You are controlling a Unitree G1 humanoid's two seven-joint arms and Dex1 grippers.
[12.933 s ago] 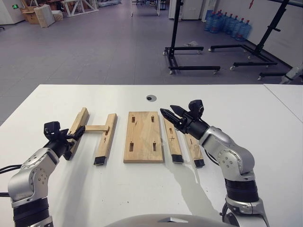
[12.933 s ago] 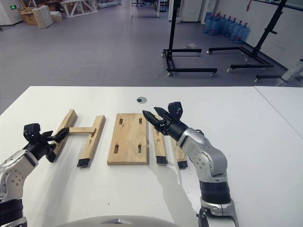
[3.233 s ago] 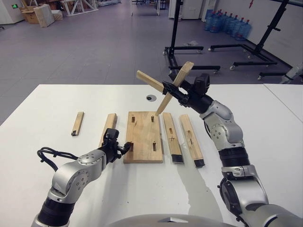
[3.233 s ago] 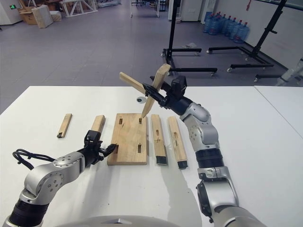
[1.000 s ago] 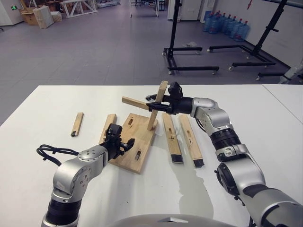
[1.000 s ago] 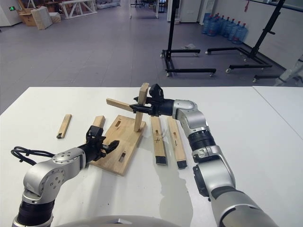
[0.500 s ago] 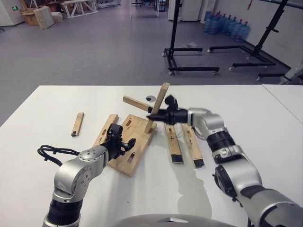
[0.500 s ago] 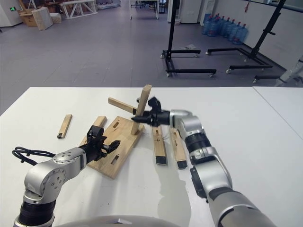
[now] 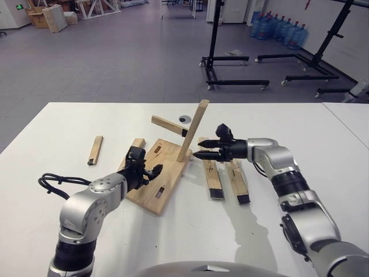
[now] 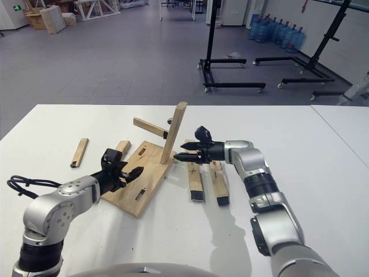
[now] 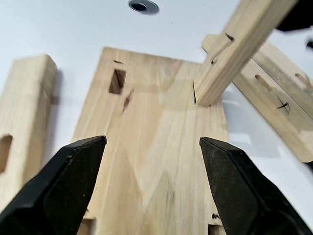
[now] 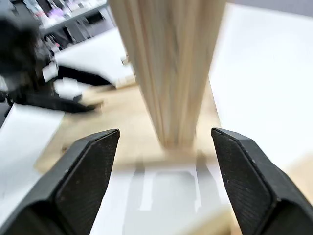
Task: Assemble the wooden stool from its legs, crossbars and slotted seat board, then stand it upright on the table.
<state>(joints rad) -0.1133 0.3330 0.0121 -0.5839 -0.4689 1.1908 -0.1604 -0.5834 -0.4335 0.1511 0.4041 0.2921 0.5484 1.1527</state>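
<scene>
Right tool (image 9: 199,149) released leg (image 9: 193,130), now near-upright in seat board (image 9: 165,178), top rightward

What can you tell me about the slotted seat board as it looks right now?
The seat board is a pale rectangular wooden slab with small rectangular slots, lying skewed on the white table. A leg carrying a crossbar stands tilted at a far slot. The open left gripper sits at its left edge; contact cannot be told.
</scene>
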